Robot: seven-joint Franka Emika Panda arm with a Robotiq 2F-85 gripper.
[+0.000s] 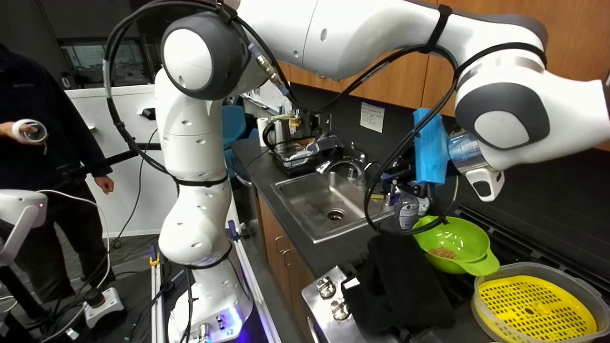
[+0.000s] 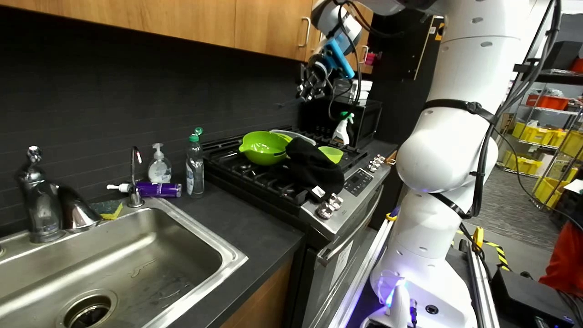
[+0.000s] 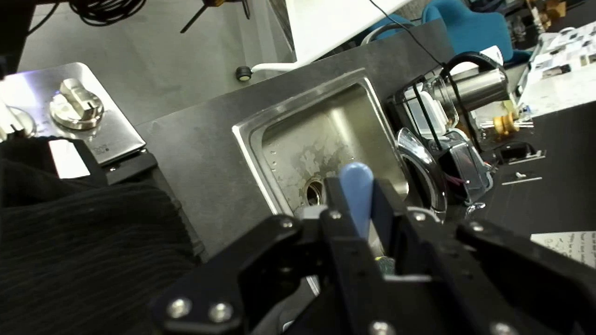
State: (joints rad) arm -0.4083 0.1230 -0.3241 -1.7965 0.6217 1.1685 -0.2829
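My gripper [image 3: 357, 186]: fingers [image 3: 335, 209] together, clamped on a blue handle [image 3: 357, 200].
Blue handle: between my two fingers, high above the stove [image 2: 360, 182]; its rounded end shows against the sink [image 3: 335, 125] in the wrist view.
Green spouted bowl [image 1: 464, 233]: on the stove, brown grains [image 1: 443, 252] inside.
Black cloth [image 2: 314, 171]: rests just beside the bowl.
Yellow perforated insert [image 1: 538, 305]: sits in a clear tub [image 1: 579, 287] near the bowl.

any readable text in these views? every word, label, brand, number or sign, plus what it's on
None legible.
Wall note: writing, too small.
Purple bottle: label, blurred.
Green-capped bottle: label, blurred.
Clear pump bottle: label, too small.
Stove control panel: markings, too small.
Oven-door sheet: too small.
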